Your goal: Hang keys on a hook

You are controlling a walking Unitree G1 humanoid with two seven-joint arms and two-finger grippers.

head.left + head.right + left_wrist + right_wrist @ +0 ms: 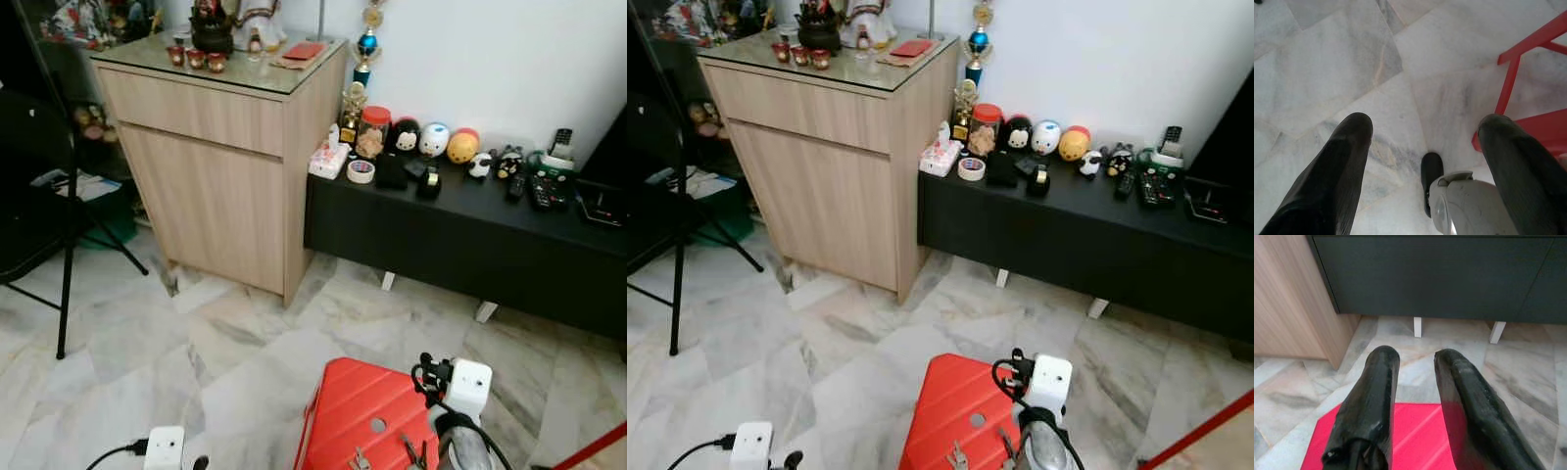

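Your left gripper (1422,132) hangs spread over bare marble floor (1327,63). Right of it, your right gripper (1415,364), slightly parted, hovers above the red stool (362,411), where the head views show the keys (361,460) lying at the near edge.

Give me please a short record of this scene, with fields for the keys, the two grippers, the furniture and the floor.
keys: small metal items lie on the red stool near its front edge, probably the keys; too small to be sure
hook: cannot tell where one is
right gripper: open, holding nothing, above the stool
left gripper: open, holding nothing, hanging over the marble floor beside the stool
furniture: wooden cabinet with a glass top; low black bench to its right, carrying toys and remotes
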